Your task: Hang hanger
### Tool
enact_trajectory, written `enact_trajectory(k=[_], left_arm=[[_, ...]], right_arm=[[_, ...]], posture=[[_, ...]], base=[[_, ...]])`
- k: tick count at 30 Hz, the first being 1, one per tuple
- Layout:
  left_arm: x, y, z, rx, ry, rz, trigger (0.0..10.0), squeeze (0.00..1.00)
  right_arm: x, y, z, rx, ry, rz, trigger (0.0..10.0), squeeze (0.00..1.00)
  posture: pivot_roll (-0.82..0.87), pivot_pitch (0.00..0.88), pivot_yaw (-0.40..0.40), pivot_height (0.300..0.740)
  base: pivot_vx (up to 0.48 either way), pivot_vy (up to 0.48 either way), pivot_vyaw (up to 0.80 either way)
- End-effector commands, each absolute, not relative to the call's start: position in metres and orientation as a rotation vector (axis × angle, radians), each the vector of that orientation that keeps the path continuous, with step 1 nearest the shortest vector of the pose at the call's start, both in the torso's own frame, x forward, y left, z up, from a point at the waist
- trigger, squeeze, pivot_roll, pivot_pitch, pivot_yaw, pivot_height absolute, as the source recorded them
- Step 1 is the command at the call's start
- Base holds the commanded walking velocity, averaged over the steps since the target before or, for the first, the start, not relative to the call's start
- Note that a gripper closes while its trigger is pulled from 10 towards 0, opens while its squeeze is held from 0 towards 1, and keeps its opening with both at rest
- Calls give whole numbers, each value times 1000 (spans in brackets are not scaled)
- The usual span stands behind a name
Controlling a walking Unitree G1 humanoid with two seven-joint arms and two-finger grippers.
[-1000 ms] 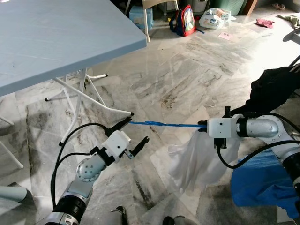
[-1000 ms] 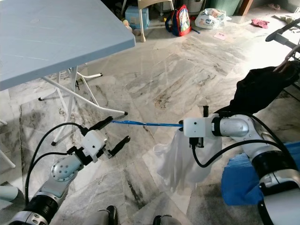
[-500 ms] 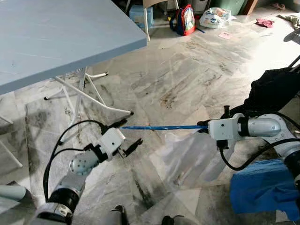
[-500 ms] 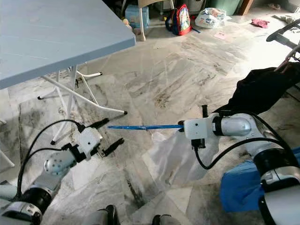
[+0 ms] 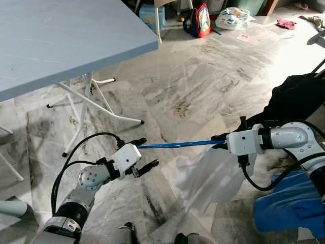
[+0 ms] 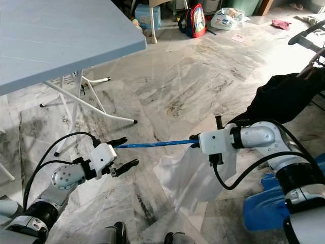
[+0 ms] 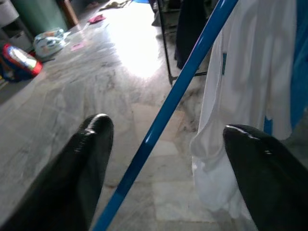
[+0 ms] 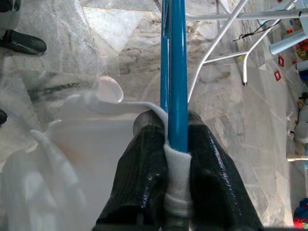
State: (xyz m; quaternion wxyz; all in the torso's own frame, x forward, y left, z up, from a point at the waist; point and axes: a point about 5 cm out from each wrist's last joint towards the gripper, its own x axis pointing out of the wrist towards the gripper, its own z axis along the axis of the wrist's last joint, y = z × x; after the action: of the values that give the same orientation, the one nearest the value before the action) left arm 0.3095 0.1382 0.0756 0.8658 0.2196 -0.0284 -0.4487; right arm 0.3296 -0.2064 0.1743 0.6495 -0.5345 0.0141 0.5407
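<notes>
We see the right end effector point(image 6: 193, 141) clamped on one end of the blue hanger point(image 6: 155, 144), pinching a fold of the white garment point(image 6: 190, 178) along with it; the garment droops below that end effector toward the marble floor point(image 6: 167, 86). From there the hanger runs out level across to the left end effector point(image 6: 123, 153), whose fingers point(image 7: 86, 159) stand apart with the hanger's far end passing between them, touching neither. The blue-grey table point(image 5: 56, 35) stands well beyond the left end effector.
</notes>
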Motion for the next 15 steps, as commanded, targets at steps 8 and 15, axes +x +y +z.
enact_trajectory(k=[8, 15], left_arm=[[316, 138, 81, 482, -50, -965, 0, 0], [323, 148, 88, 541, -39, -950, 10000, 0]], right_arm=[[323, -212, 185, -1200, 26, 1247, 10000, 0], [325, -210, 190, -1203, 4, 1233, 10000, 0]], posture=[[-17, 213, -43, 740], [-13, 217, -52, 740]], base=[[0, 0, 0], [0, 0, 0]])
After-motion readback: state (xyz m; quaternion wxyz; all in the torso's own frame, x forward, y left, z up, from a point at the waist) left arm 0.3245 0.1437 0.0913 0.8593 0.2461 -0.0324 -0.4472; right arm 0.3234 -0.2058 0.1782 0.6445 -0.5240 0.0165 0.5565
